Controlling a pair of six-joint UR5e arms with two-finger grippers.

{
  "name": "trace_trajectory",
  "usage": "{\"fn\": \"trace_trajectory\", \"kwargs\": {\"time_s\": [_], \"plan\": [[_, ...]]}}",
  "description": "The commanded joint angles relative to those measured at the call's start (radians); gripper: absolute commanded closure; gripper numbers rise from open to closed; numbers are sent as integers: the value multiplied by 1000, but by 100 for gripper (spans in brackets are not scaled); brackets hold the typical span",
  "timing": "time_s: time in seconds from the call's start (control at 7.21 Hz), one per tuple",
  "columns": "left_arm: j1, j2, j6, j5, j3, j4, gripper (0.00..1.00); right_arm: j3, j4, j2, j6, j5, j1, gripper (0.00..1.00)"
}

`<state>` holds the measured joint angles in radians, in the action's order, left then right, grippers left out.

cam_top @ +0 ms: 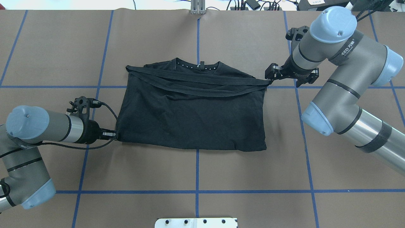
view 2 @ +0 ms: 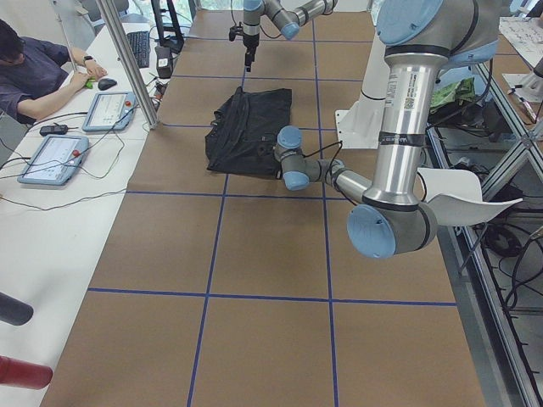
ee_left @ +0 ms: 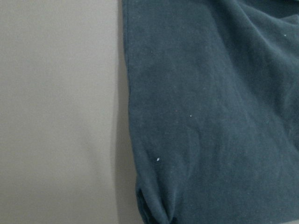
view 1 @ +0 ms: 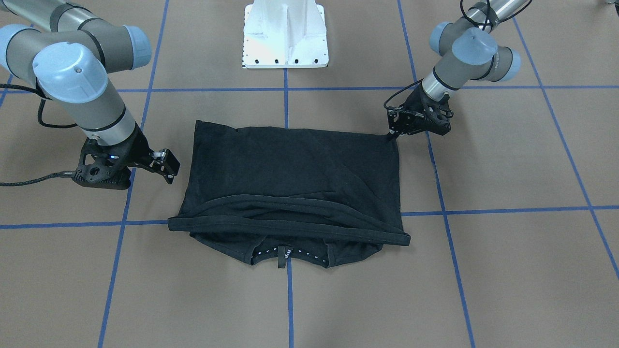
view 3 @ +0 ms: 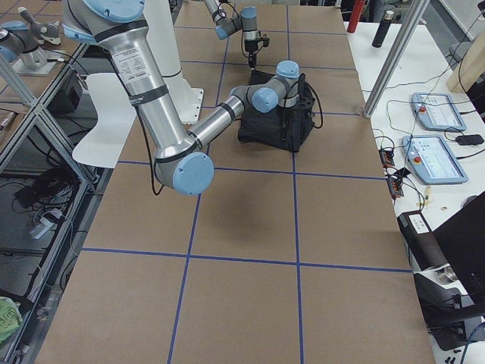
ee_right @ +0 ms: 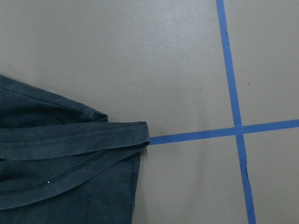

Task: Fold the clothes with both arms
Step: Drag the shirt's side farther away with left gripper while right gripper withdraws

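The black T-shirt (view 1: 300,164) lies folded in half on the brown table (cam_top: 196,117). Its hem strip (cam_top: 202,83) lies just below the collar (cam_top: 199,66); the chest graphic is hidden. My left gripper (cam_top: 114,135) is low at the shirt's near-left corner, its jaws narrow and shut on that corner (view 1: 390,137). The left wrist view shows the puckered corner (ee_left: 156,212). My right gripper (cam_top: 269,73) is open and empty beside the hem's right end (ee_right: 140,133). It stands apart from the cloth in the front view (view 1: 169,166).
The white pedestal base (view 1: 285,34) stands at the robot's side of the table. Blue tape lines (cam_top: 196,191) grid the brown surface. An operator (view 2: 34,68) sits at a side desk with tablets (view 2: 55,157) beyond the table's far edge.
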<state>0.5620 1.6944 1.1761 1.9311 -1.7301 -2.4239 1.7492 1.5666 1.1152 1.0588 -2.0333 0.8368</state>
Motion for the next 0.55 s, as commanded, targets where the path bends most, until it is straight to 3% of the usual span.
{"fn": "trace_trajectory", "kwargs": {"time_s": [0.0,0.28,0.42], "plan": [[21,-28,-48,3,-16,8,100,16,1,2,3,-2,-18,1],[125,-30,-255,-4,38,16,100,38,4,0,15,1,-34,1],[204,-15,-368,-4,114,16,100,42,4,0,18,1,-41,1]]}}
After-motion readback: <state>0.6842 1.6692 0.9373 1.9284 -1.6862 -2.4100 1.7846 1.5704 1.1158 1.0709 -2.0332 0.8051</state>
